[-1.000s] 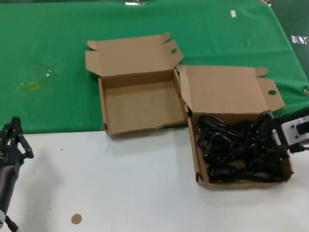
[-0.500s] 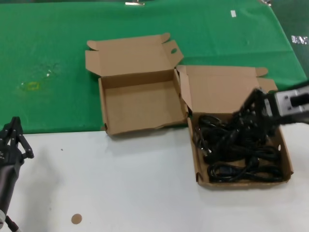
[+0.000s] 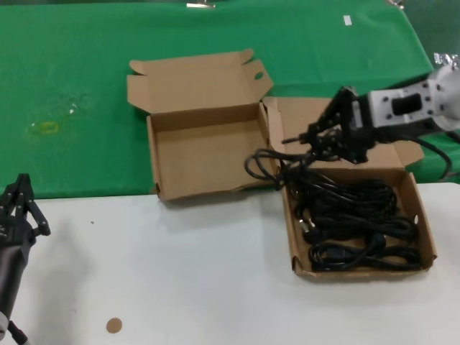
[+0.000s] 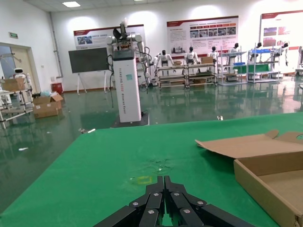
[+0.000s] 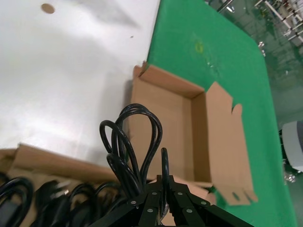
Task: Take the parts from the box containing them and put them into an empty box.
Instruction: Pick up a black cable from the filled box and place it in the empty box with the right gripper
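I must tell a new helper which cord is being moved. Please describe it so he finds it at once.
Look at the two open cardboard boxes; the right box holds black cords. Above its left wall, the right gripper holds one cord, whose loops hang toward the empty box. It alone is lifted; the others lie flat inside.

Light: even overhead illumination, bright ceiling panel point(image 4: 71, 4) seen in left wrist view | Shadows: soft ones cast on the white surface point(image 3: 180, 273) | Glare: reflections on the glossy hall floor point(image 4: 42, 142) | Blur: right end effector point(image 3: 316, 147) slightly smeared in head view
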